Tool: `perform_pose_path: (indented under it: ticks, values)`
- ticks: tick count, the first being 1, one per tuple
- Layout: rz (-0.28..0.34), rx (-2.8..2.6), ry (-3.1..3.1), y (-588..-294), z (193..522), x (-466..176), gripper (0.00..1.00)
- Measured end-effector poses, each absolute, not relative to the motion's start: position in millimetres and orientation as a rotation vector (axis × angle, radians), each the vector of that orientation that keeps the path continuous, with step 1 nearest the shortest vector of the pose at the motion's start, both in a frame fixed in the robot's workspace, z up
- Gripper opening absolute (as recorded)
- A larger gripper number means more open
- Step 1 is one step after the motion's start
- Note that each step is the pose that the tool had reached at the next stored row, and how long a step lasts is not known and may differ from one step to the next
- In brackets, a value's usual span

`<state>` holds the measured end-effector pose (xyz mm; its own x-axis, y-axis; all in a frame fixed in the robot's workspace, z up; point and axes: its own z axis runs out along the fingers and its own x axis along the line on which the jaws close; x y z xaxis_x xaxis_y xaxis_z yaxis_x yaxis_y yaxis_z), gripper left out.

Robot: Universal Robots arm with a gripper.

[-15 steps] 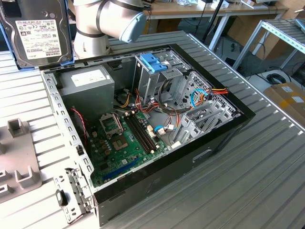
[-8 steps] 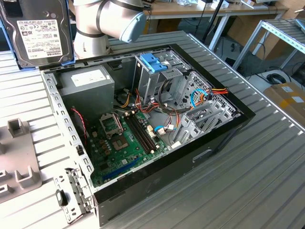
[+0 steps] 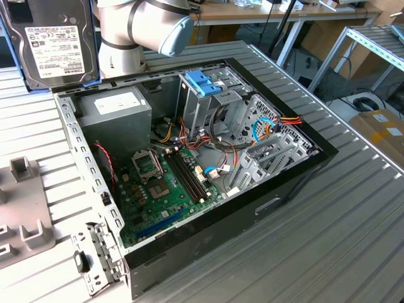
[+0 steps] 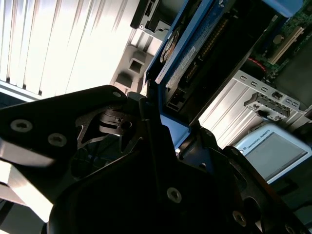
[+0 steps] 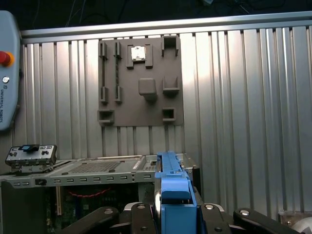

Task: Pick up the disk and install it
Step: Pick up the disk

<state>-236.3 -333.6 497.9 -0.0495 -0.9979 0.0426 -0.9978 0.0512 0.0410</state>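
Observation:
The disk (image 3: 53,41), grey metal with a big white label and a blue carrier frame, hangs in the air above the table at the exterior view's upper left, beyond the open computer case (image 3: 284,189). In both wrist views I see it edge-on. Its blue frame (image 5: 171,185) stands between the black fingers of my gripper (image 5: 174,214), which is shut on it. In the second wrist view the disk (image 4: 187,53) juts out of the gripper (image 4: 170,131) over the case's corner. The arm (image 3: 151,25) reaches in from the top.
Inside the case stand a metal drive cage with a blue handle (image 3: 203,82), a grey power-supply box (image 3: 117,110), the motherboard (image 3: 164,189) and loose cables. A grey fixture plate (image 5: 141,87) lies on the ribbed table beside the case. A pendant (image 5: 7,68) sits at the table's edge.

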Motion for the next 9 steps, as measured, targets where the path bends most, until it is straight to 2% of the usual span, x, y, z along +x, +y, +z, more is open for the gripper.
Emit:
perform_pose_path:
  ticks: [9]
  values:
    - [0.0,2.124,-2.234,-333.6,497.8,-233.5,0.37]
